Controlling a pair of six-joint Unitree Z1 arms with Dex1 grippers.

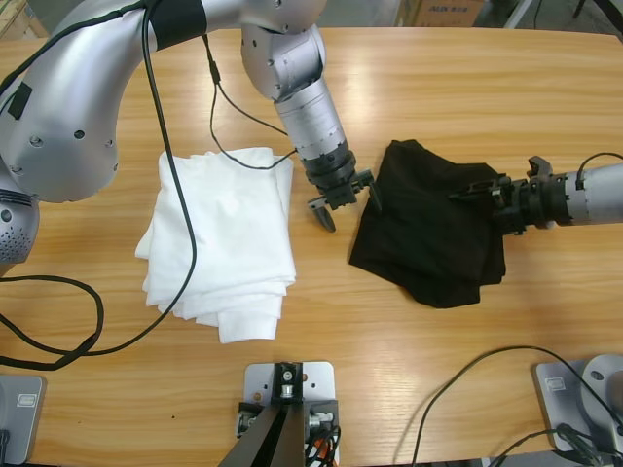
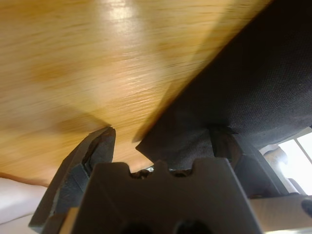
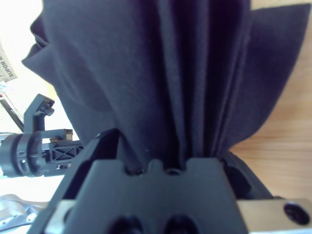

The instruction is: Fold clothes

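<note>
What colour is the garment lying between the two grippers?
Black, plain; the shirt shows best in the high view.

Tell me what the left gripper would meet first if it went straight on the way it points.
The left gripper would likely meet the black shirt at its edge first; a corner lies between the open fingers, with the bare table beside it. Depth is unclear.

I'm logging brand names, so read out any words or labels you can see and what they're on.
"SUPOR" on a label behind the black shirt; rest unreadable.
"AUX" on a box beyond the table; rest blurred.
None on the shirt itself.
</note>
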